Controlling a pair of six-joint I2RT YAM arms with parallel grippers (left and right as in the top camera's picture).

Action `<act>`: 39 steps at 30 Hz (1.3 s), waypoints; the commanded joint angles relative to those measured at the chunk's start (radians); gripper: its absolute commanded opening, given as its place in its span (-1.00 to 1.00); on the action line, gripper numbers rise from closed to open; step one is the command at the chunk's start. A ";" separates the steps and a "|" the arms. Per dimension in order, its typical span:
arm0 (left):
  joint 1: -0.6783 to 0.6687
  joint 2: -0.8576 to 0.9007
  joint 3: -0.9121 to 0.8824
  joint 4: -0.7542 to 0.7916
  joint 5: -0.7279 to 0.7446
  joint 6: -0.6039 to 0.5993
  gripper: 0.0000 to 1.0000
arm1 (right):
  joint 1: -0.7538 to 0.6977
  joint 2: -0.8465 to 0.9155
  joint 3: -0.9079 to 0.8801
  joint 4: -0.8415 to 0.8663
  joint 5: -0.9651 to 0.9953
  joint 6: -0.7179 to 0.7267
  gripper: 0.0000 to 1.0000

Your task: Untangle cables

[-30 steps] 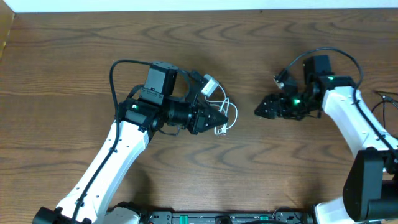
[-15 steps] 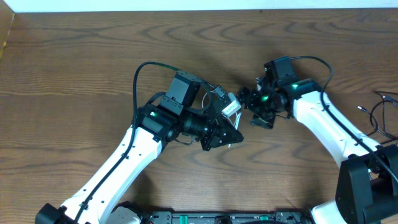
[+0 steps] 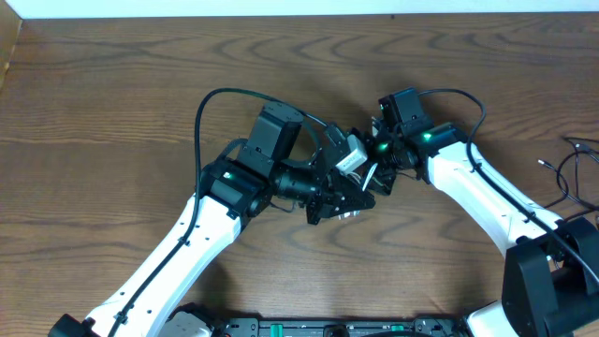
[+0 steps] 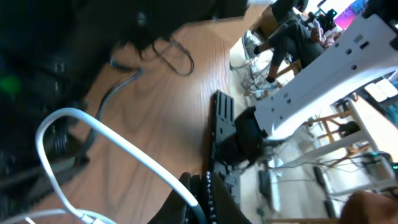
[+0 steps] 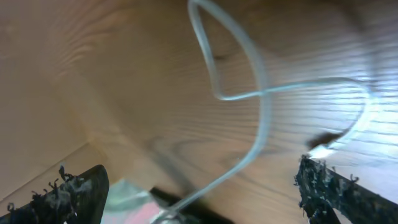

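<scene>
The white cable [image 3: 351,161] hangs bunched between the two grippers at the table's middle. My left gripper [image 3: 354,198] is shut on it. In the left wrist view the white cable [image 4: 106,134] loops up and runs into the shut jaws [image 4: 200,200], and a thin dark cord [image 4: 102,109] lies beside it. My right gripper [image 3: 376,174] is open, right next to the bundle. In the right wrist view the white cable [image 5: 258,118] loops between the spread fingers [image 5: 199,196], untouched. The black cable cannot be made out from above.
A loose tangle of thin dark wires [image 3: 571,173] lies at the table's right edge and also shows in the left wrist view [image 4: 171,53]. The arms' thick black wires arch over both wrists. The two arms are close together.
My left gripper carried the cable bundle right and slightly back. My right gripper swung left from open table until its open fingers straddle the white cable.
</scene>
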 commanded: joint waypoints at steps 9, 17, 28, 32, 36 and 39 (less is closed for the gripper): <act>0.045 -0.099 0.010 0.126 -0.048 0.017 -0.85 | 0.004 0.108 -0.038 0.154 -0.334 0.058 0.86; 0.107 -0.113 0.010 0.128 -0.076 0.013 -0.85 | 0.008 0.108 -0.041 0.156 -0.446 -0.021 0.83; 0.119 -0.114 0.010 0.186 -0.227 -0.009 -0.85 | 0.037 0.108 -0.041 0.153 -0.519 -0.166 -0.47; 0.187 -0.126 0.010 0.186 -0.243 -0.051 -0.85 | 0.037 0.108 -0.041 0.077 -0.394 -0.204 -0.54; 0.278 -0.154 0.010 0.185 -0.243 -0.093 -0.85 | 0.037 0.108 -0.041 0.011 -0.252 -0.238 -0.59; 0.337 -0.178 0.010 0.171 -0.243 -0.119 -0.85 | 0.037 0.108 -0.041 0.008 -0.217 -0.275 -0.63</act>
